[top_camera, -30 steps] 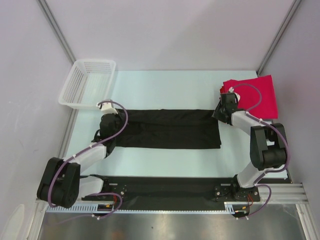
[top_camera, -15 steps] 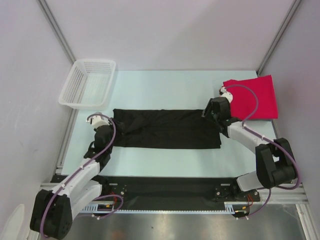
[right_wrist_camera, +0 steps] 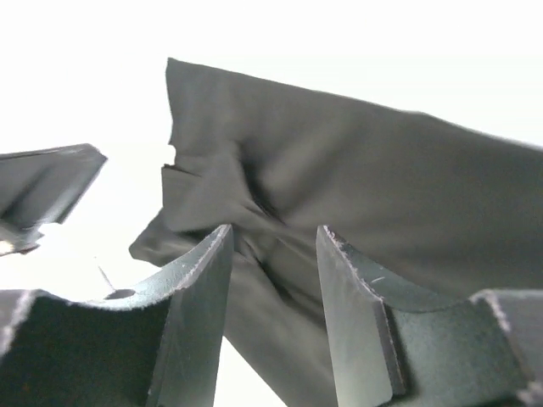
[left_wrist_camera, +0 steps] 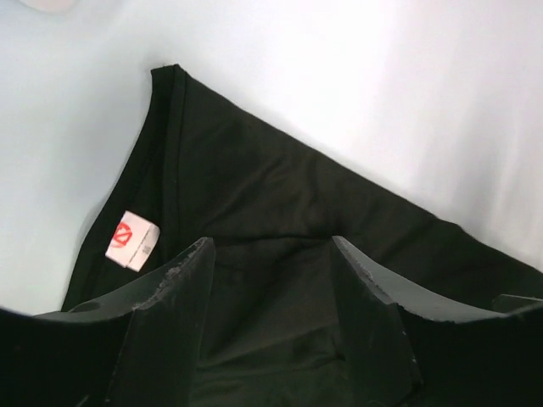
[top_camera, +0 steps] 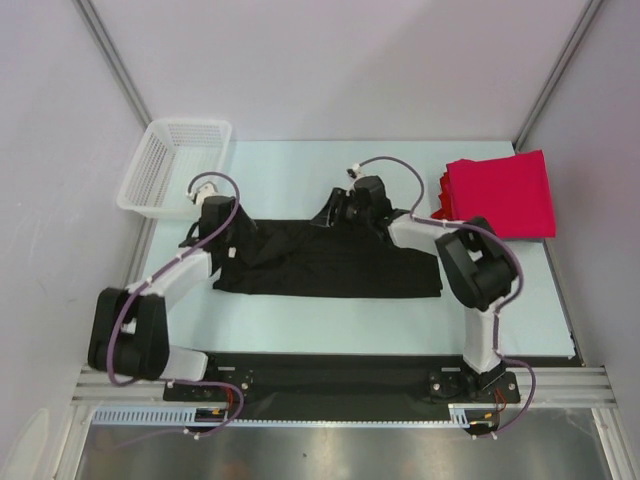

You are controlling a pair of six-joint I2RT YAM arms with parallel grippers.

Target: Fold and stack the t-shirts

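Black t-shirt (top_camera: 330, 265): it is laid as a long band across the middle of the table (top_camera: 300, 165), from left to right. Its left end is rumpled.
Red t-shirts (top_camera: 505, 195): they are stacked flat at the far right corner of the table, well apart from both grippers. The black t-shirt is near them, but no contact is seen.
Left gripper (top_camera: 220, 235): it is placed over the left end of the black t-shirt. In the left wrist view its two fingers (left_wrist_camera: 170, 314) are seen standing apart, with black cloth below and between them. Nothing is clamped.
Label (left_wrist_camera: 133, 241): a small white tag with a red mark is seen on the cloth, just left of the left finger.
Right gripper (top_camera: 335, 213): it is placed at the far edge of the black t-shirt, near the middle.
Right gripper, wrist view: the fingers (right_wrist_camera: 195, 322) are apart and a bunched fold of black cloth is seen in the gap. It seems that the cloth is not pinched. Whether the tips touch it cannot be told, because the background is very bright.
Basket (top_camera: 140, 185): a white mesh basket is set at the far left corner, beside the left arm and apart from the black t-shirt.
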